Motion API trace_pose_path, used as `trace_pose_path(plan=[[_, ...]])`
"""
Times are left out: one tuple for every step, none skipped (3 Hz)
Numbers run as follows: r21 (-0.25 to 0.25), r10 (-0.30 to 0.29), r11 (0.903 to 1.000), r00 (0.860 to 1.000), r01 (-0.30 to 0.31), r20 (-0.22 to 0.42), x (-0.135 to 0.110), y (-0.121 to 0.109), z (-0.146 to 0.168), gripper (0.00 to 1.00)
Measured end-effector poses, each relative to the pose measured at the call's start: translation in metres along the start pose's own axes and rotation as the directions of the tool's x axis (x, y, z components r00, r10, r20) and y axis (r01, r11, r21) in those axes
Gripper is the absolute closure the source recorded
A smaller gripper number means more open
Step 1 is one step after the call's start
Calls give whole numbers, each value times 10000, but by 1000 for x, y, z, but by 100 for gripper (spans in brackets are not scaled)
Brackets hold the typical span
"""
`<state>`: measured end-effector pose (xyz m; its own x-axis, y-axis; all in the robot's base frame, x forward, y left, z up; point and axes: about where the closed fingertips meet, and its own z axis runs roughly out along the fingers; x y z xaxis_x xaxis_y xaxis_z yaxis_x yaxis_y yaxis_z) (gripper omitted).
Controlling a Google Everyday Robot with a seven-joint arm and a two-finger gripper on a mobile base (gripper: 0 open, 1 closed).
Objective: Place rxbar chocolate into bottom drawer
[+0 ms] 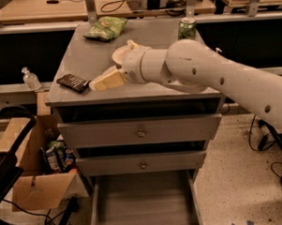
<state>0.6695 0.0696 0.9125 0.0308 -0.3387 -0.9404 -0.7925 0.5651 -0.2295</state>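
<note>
The gripper [94, 84] is right beside the rxbar chocolate [73, 82] on the cabinet top [82, 56], and it's open, not clenched. The bottom drawer [142, 203] is open.

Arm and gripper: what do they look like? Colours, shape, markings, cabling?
Arm: thick, rounded off-white shell, smooth tube sections with a ringed wrist joint and a few small dark dots along the casing. No outside cables or lettering show. Gripper: pale cream-yellow, tapering to a blunt wedge. It sits over the front left of the cabinet top, beside the rxbar.
</note>
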Motion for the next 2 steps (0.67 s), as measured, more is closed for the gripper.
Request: trace_pose_path(plan=[[-31,-23,10000,10000,23,54,-4,1,2,0],[-136,-390,9992,9987,386,-335,-2,4,18,0]])
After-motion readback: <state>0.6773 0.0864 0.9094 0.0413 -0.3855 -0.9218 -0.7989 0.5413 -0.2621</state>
